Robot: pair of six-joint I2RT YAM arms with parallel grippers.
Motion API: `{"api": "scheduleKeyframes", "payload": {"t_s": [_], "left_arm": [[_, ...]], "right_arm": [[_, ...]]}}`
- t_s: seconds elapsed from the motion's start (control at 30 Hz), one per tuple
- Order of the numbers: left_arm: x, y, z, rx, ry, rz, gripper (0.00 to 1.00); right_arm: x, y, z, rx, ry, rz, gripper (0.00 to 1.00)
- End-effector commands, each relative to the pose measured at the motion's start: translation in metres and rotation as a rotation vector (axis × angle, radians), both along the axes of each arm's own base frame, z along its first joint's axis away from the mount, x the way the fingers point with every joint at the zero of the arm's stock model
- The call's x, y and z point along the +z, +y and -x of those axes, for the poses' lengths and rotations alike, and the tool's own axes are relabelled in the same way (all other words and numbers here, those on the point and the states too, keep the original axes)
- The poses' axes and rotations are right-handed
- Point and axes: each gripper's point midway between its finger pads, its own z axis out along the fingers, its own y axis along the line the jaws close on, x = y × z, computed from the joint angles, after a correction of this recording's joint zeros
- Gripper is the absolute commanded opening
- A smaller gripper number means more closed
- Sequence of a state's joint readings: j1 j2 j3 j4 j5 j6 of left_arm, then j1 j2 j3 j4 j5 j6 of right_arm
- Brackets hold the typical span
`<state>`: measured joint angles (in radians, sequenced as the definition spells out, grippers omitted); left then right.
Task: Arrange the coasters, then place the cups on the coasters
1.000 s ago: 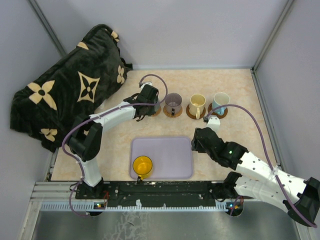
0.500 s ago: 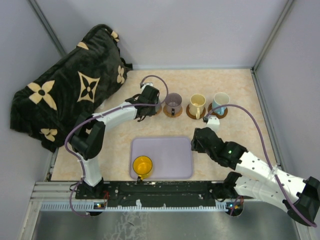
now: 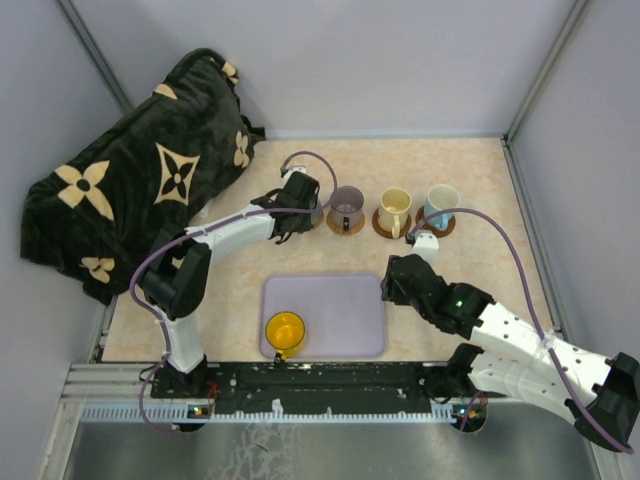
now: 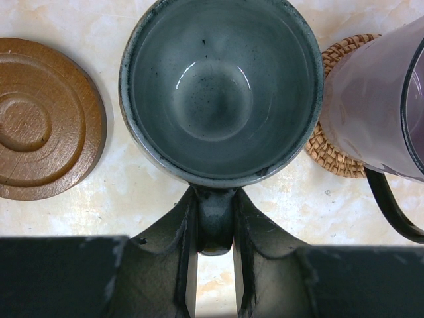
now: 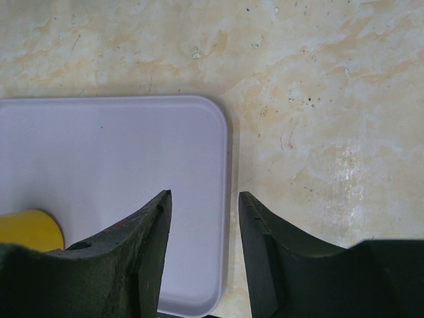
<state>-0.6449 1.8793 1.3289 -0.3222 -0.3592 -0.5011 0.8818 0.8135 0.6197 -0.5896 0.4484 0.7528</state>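
Observation:
My left gripper (image 4: 215, 199) is shut on the handle of the grey-green cup (image 4: 220, 93), which stays upright. A bare dark wooden coaster (image 4: 40, 119) lies just left of that cup. To its right the purple-grey cup (image 4: 377, 112) stands on a woven coaster (image 4: 331, 142). The top view shows the purple-grey cup (image 3: 347, 205), cream cup (image 3: 394, 208) and light blue cup (image 3: 441, 203) in a row, each on a coaster. The yellow cup (image 3: 285, 331) sits on the lavender tray (image 3: 340, 300). My right gripper (image 5: 202, 199) hangs open and empty over the tray's right edge (image 5: 222, 172).
A black blanket with cream flowers (image 3: 140, 180) is heaped at the back left. Grey walls close in the tabletop on three sides. A metal rail (image 3: 320, 385) with the arm bases runs along the near edge.

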Motion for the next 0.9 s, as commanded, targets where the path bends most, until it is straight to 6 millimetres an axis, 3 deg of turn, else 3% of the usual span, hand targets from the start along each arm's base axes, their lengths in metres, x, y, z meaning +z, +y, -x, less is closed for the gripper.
{"api": "scheduleKeyframes", "payload": {"t_s": [0.0,0.7,0.87], "left_arm": [[0.01,0.012,0.003,0.036,-0.019,-0.007,0.0],[-0.001,0.019,0.017,0.048,0.02,-0.011,0.0],[-0.006,0.017,0.021,0.037,0.037,-0.008,0.05]], "right_arm": [[0.009,0.011,-0.005,0.008,-0.028,-0.043,0.46],[0.004,0.012,-0.003,0.011,-0.017,-0.062,0.45],[0.004,0.012,-0.003,0.009,-0.018,-0.06,0.46]]}}
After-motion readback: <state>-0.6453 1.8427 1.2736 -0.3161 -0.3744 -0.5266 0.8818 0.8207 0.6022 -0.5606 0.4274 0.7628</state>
